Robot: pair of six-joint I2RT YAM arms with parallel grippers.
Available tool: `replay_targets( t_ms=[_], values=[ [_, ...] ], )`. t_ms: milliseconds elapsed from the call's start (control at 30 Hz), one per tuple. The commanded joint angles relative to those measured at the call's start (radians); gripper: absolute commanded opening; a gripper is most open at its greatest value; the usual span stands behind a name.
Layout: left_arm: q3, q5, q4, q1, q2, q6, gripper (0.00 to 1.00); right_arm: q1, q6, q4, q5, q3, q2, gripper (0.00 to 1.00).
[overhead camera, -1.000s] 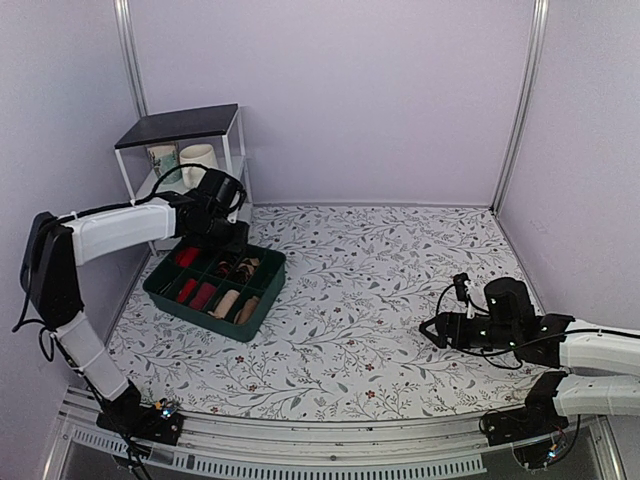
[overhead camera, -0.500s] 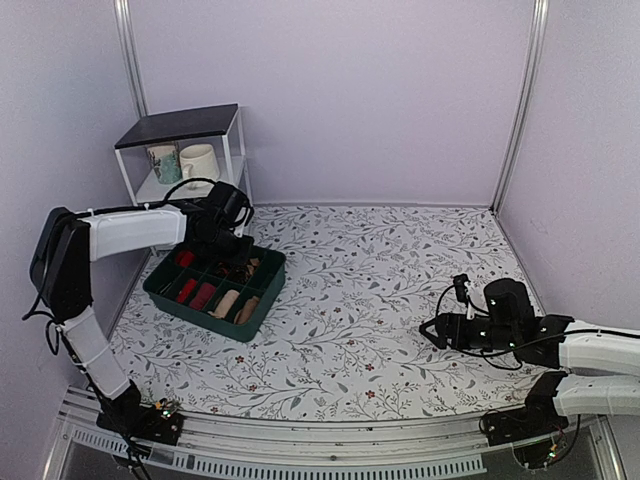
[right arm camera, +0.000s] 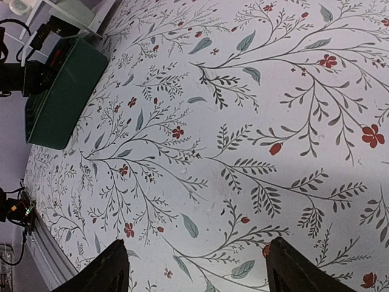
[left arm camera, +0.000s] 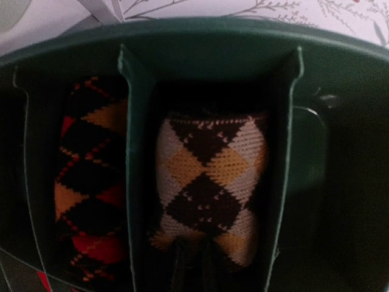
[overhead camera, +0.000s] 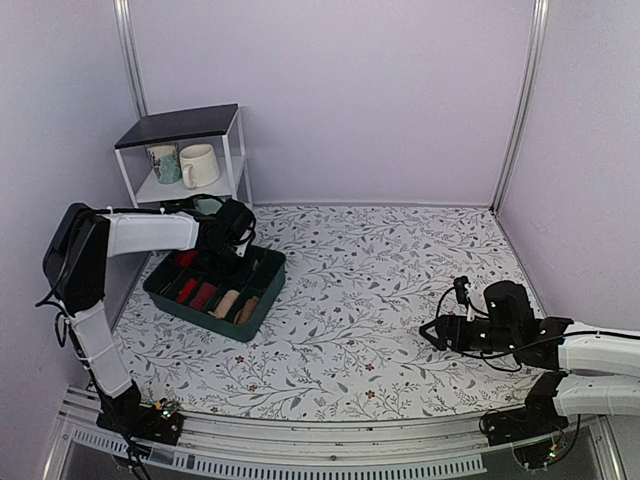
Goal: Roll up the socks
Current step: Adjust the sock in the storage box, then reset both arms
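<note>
Left wrist: plump chequered knit socks [left arm camera: 209,188] in tray [left arm camera: 213,27] slot; left pincer [left arm camera: 193,271] cannot tell, right pincer [right arm camera: 197,252] released.

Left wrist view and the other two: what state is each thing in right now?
socks: rolled up, lying in one tray compartment.
left gripper: closed, pinching the roll's near edge.
right gripper: open, holding nothing.
green tray: divided into compartments, several rolls inside.
red-black roll: rolled, in the neighbouring compartment.
</note>
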Motion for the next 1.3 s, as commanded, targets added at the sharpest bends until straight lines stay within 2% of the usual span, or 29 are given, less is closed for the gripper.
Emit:
replay_targets(
  t_ms=[0, 167, 267, 300, 333, 367, 433, 467, 667, 733, 867, 1033, 1133, 1267],
  values=[
    [0.029, -0.015, -0.069, -0.022, 0.046, 0.020, 0.13, -0.005, 0.013, 0.033, -0.007, -0.024, -0.012, 0.79],
    [0.042, -0.044, -0.080, -0.026, 0.052, 0.021, 0.18, -0.005, 0.019, 0.035, -0.002, -0.038, -0.031, 0.79],
    [0.046, -0.075, -0.069, -0.028, 0.002, 0.015, 0.26, -0.006, 0.021, 0.036, 0.005, -0.039, -0.038, 0.79],
    [0.046, -0.083, -0.057, -0.028, -0.021, 0.015, 0.32, -0.005, 0.019, 0.037, 0.006, -0.038, -0.038, 0.79],
    [0.047, -0.091, -0.041, -0.028, -0.044, 0.017, 0.41, -0.005, 0.016, 0.038, 0.007, -0.036, -0.037, 0.79],
    [0.047, -0.100, -0.023, -0.028, -0.070, 0.018, 0.55, -0.005, 0.014, 0.040, 0.007, -0.034, -0.034, 0.79],
    [0.051, -0.102, 0.014, -0.027, -0.107, 0.025, 0.97, -0.005, 0.009, 0.041, 0.006, -0.027, -0.024, 0.79],
    [0.057, -0.100, 0.025, -0.026, -0.122, 0.026, 0.99, -0.005, 0.004, 0.041, 0.005, -0.022, -0.018, 0.79],
    [0.053, -0.080, 0.089, -0.030, -0.211, 0.040, 0.99, -0.005, -0.047, 0.001, 0.025, 0.026, -0.036, 0.84],
    [0.007, -0.042, 0.146, -0.030, -0.275, 0.042, 0.99, -0.005, -0.076, -0.021, 0.037, 0.047, -0.057, 0.88],
    [-0.144, 0.007, 0.298, -0.029, -0.441, 0.043, 0.99, -0.005, -0.066, -0.062, 0.155, 0.095, -0.081, 0.99],
    [-0.361, 0.072, 0.480, -0.030, -0.654, 0.078, 0.99, -0.004, 0.183, -0.105, 0.309, 0.138, -0.070, 1.00],
    [-0.498, 0.082, 0.576, -0.030, -0.776, 0.087, 1.00, -0.003, 0.224, -0.126, 0.360, 0.165, -0.054, 1.00],
    [-0.591, 0.096, 0.641, -0.031, -0.878, 0.081, 0.99, -0.004, 0.229, -0.144, 0.415, 0.182, -0.057, 1.00]
  ],
)
